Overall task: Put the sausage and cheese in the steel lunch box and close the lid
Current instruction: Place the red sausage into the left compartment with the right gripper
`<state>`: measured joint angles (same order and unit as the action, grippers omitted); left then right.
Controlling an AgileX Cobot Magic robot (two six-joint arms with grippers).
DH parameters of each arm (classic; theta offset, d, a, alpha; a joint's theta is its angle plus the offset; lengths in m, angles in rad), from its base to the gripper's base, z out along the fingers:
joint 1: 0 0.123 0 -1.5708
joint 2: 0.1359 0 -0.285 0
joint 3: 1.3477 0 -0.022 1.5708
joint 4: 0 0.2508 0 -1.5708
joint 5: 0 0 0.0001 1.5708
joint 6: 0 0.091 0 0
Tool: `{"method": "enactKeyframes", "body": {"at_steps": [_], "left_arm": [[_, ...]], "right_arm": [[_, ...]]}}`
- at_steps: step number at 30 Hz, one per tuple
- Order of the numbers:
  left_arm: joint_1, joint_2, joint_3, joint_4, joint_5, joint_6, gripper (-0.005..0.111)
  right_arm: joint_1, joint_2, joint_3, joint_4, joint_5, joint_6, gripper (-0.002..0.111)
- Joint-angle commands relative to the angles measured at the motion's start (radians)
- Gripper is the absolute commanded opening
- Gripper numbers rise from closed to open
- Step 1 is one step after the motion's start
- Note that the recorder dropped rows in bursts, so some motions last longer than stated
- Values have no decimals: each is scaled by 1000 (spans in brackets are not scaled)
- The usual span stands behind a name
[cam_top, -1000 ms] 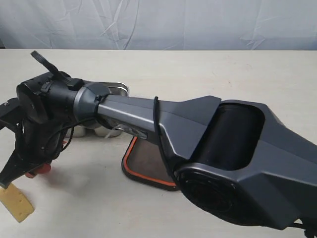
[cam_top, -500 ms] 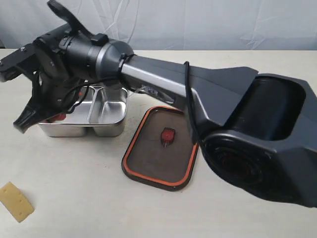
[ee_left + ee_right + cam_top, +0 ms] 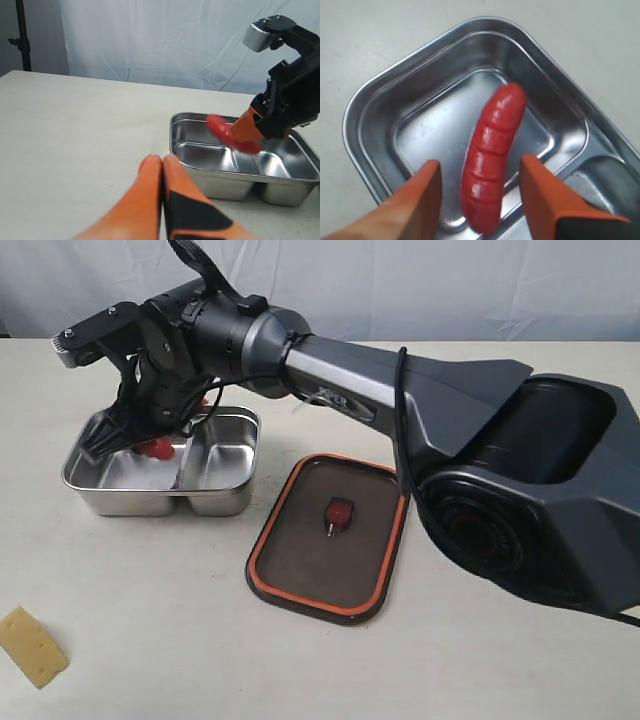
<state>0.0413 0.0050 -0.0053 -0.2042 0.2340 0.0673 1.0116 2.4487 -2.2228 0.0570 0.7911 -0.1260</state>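
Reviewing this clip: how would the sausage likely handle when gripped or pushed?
The sausage looks glossy, so it is probably slippery in a grip. Its round, slightly curved body would likely roll or swivel if nudged on the steel lunch box's smooth floor. It shows no sag, suggesting fair stiffness.

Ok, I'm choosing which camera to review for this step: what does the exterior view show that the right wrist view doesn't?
Only the exterior view: the lid lying flat on the table beside the steel lunch box, the cheese alone on the table away from the box, and the long right arm reaching across. Only the right wrist view: the right pincer stands open, with a clear gap between the sausage and each orange finger. Both: the sausage over the box's larger compartment.
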Motion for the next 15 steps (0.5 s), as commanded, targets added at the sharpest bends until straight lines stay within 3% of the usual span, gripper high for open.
{"method": "enactKeyframes", "body": {"at_steps": [1,10,15], "left_arm": [[-4,-5,5,-4,-2,1,0],[-4,-5,5,-4,-2,1,0],[-4,-5,5,-6,-2,1,0]], "right_arm": [[-3,-9,-6,5,2,-8,51],[16,-52,-6,26,226,-138,51],[47,-56,-6,201,346,-241,51]]}}
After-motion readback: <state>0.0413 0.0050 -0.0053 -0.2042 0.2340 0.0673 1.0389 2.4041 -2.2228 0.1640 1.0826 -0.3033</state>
